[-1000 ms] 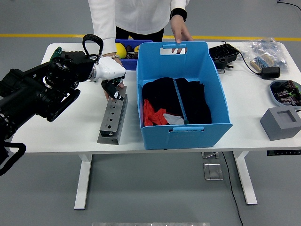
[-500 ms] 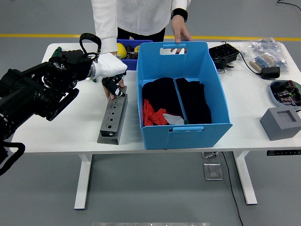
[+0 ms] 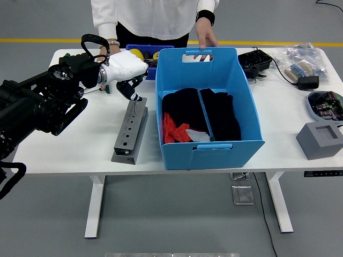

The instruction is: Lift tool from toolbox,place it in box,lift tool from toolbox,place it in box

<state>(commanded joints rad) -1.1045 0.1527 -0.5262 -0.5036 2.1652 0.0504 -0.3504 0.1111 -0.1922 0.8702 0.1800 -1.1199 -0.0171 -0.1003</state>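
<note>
The robot's left hand (image 3: 127, 75), white-shelled on a black arm, hangs over the far end of a grey metal tool rack (image 3: 129, 135) on the white table (image 3: 69, 144), its fingers (image 3: 132, 92) curled round the handle of a thin tool (image 3: 135, 104) whose shaft drops straight down from the hand to the rack's top. Whether the tip has cleared its hole cannot be told. The rack's long axis runs from just under the hand back toward the table's near edge, and its other holes look empty. The blue box (image 3: 208, 110), the place the tool is meant for, stands just to the hand's right, its near wall running alongside the rack; dark cloth and something red lie inside. From here the move looks like a lift straight up along the shaft, then a short carry rightward over that wall. Only the left arm shows. A person (image 3: 155, 16) at the far side rests a hand (image 3: 205, 42) on the box's far rim.
</note>
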